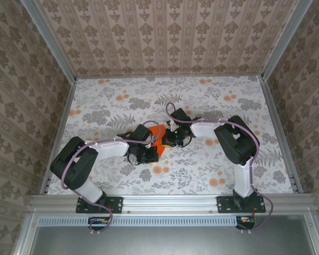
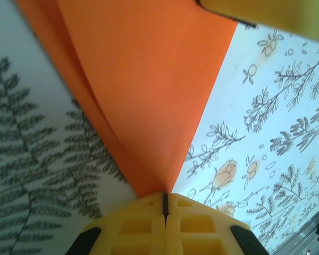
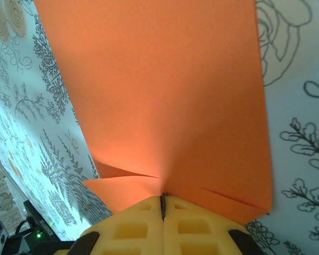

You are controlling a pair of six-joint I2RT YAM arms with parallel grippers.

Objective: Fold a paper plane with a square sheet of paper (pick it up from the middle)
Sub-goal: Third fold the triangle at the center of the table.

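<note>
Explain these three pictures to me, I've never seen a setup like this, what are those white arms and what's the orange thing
The two white arms are robot arms bolted to the near edge of a table, seen from a camera above and behind them. The other two pictures come from small cameras on each wrist, looking along the yellow fingers.

The table is covered by a flowered tablecloth. The orange thing is the square sheet of paper, already creased and partly folded.

The left end effector is shut on one edge of the paper, its fingers pressed together. The right end effector is shut on another edge. Together both arms hold the sheet between them at the middle of the table.
</note>
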